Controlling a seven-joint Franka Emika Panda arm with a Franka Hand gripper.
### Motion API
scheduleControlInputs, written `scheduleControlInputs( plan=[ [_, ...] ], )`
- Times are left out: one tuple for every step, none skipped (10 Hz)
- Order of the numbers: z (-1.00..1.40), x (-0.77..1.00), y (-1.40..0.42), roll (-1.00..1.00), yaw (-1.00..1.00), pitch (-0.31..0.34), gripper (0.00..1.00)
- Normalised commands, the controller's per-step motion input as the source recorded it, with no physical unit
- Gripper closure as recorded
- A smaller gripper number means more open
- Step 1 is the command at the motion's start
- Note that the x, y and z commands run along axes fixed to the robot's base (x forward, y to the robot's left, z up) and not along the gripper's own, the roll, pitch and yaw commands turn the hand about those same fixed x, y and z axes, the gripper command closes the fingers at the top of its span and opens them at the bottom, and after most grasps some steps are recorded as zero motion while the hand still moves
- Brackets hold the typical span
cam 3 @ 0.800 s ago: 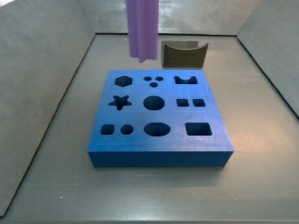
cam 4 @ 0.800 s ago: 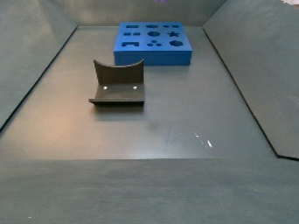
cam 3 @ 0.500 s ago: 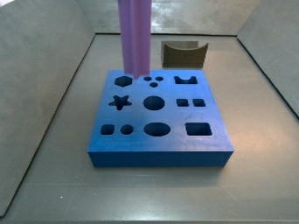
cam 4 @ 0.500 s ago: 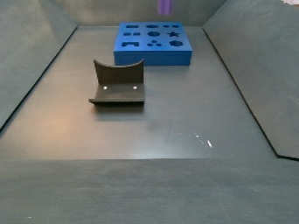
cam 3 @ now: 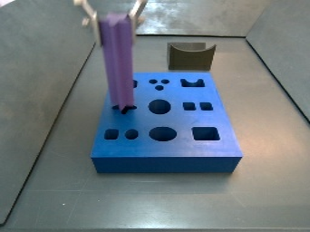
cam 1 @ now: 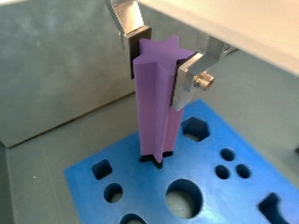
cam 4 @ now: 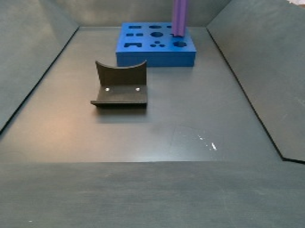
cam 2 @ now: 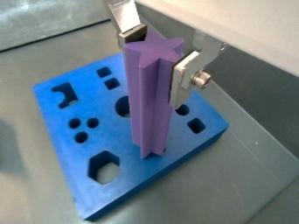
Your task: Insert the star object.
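Note:
My gripper [cam 3: 111,11] is shut on the top of the star object [cam 3: 118,59], a long light-purple ridged prism held upright. In both wrist views the silver fingers [cam 1: 184,80] [cam 2: 183,77] clamp its upper end, with the gripper [cam 1: 158,54] [cam 2: 156,52] centred on it. The prism's lower end sits in the mouth of the star-shaped hole at the left side of the blue block [cam 3: 164,163]. Most of the star object [cam 1: 156,114] [cam 2: 149,105] stands above the block [cam 1: 233,188] [cam 2: 128,188]. In a side view the prism [cam 4: 180,18] rises from the block [cam 4: 152,59] at the far end.
The blue block has several other shaped holes. A dark brown curved block [cam 3: 190,54] stands behind it, and shows nearer in a side view [cam 4: 120,85]. Grey walls enclose the floor.
The star object has moved left and down, from above the block's far edge to the star-shaped hole, and its lower end now meets the block.

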Motion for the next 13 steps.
scheduleControlInputs(
  plan=[
    [-0.36, 0.0, -0.03, -0.17, 0.0, 0.0, 1.0],
    [-0.39, 0.17, 0.0, -0.07, 0.0, 0.0, 1.0],
    [-0.43, 0.25, -0.01, 0.0, 0.07, 0.034, 1.0],
    [-0.45, 0.21, -0.11, -0.02, 0.04, 0.021, 1.0],
    [-0.43, 0.09, -0.16, -0.07, 0.0, 0.0, 1.0],
    [-0.62, 0.02, -0.11, -0.03, 0.0, 0.0, 1.0],
    [-0.92, -0.08, -0.07, 0.0, 0.0, 0.0, 1.0],
    [-1.0, -0.08, -0.01, 0.01, 0.09, 0.0, 1.0],
    [-1.0, -0.07, 0.0, 0.05, 0.11, -0.006, 1.0],
    [-1.0, 0.0, 0.0, 0.06, 0.09, -0.013, 1.0],
    [-1.0, 0.0, 0.0, 0.04, 0.12, -0.009, 1.0],
    [-0.76, -0.13, 0.0, -0.09, 0.0, -0.164, 1.0],
    [-0.05, -0.01, 0.0, -0.07, 0.0, -0.067, 1.0]
  ],
)
